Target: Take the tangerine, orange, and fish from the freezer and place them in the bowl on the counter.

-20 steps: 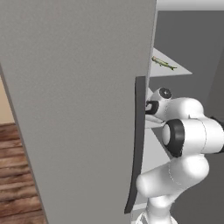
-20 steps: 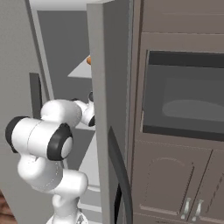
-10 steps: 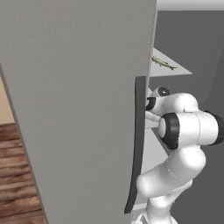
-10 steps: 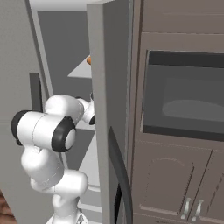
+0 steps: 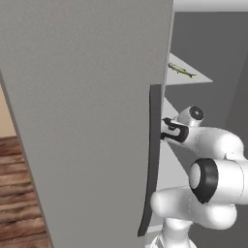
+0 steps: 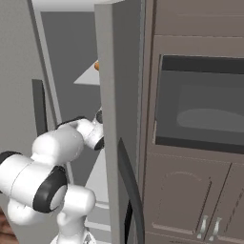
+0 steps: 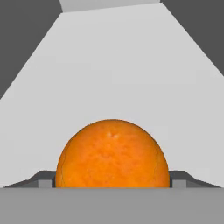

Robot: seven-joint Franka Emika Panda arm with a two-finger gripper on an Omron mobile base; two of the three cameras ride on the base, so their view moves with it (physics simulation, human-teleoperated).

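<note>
The freezer [image 5: 87,121] is the biggest thing here, a tall grey cabinet with its doors standing open, and the white arm [image 5: 213,179] reaches inside between them. On a high white shelf [image 5: 186,77] lies the fish [image 5: 181,69], thin and greenish, well above the arm. In the hand, seen from the hand view, sits an orange fruit [image 7: 112,154], round and with a finely dimpled skin; I cannot say for sure if it is the orange or the tangerine. It is held in the hand, off the shelf, with the two finger tips [image 7: 43,180] low on either side of it. I judge the fruit to be light, firm but a little yielding, and able to roll, so the best place to take it is across its widest part, on two opposite sides. The hand is rather wide, and its fingers stand close to the fruit's sides; they already press on it. The fruit is already lifted from the shelf.
</note>
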